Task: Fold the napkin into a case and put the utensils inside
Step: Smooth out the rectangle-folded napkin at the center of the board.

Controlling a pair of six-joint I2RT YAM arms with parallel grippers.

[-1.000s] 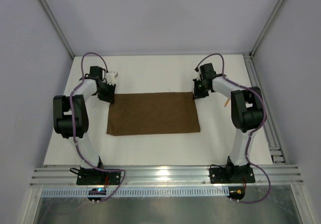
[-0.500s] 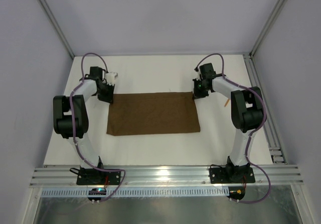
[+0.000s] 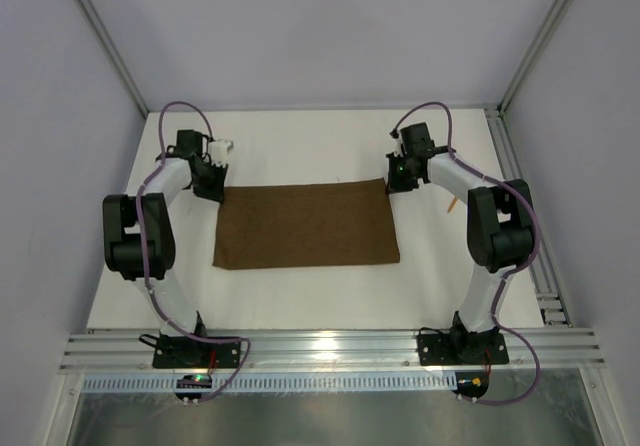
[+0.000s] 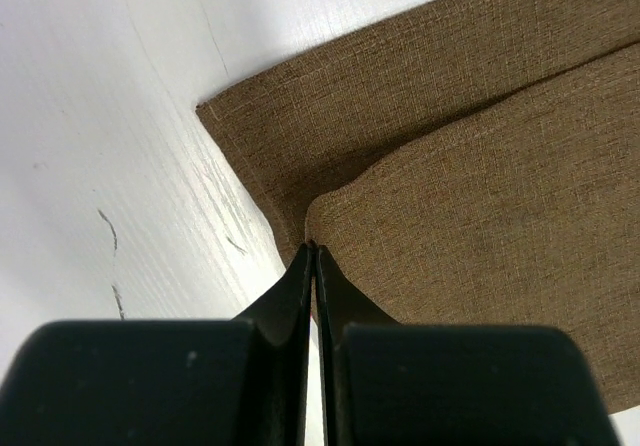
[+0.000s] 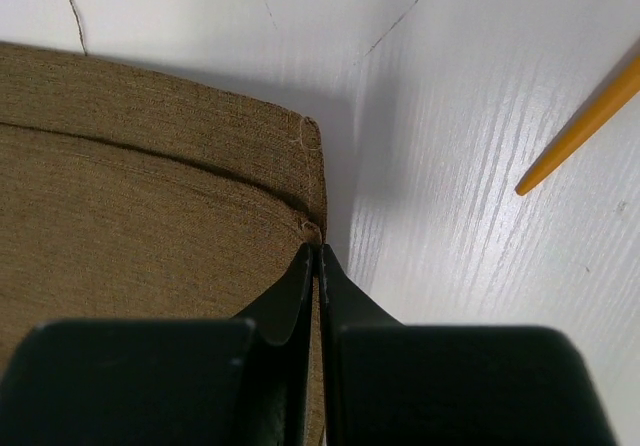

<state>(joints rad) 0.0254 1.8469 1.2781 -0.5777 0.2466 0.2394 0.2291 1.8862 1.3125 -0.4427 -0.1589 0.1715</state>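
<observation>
Fold in hand: left pincer [image 4: 312,251] and right pincer [image 5: 315,251] are both clamped tight, each nipping an upper corner of the napkin [image 3: 305,226], mid-frame on the counter [image 3: 300,146]. Next, likely: lift evenly and carry both corners toward the lower edge.

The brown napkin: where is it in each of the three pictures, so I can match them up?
Top external: the napkin lies mid-table, between the arms.
Left wrist: it fills the right and top, a corner pinched by the left gripper.
Right wrist: it fills the left side, a corner pinched by the right gripper.
Shared landmark: the white table around the cloth.
</observation>
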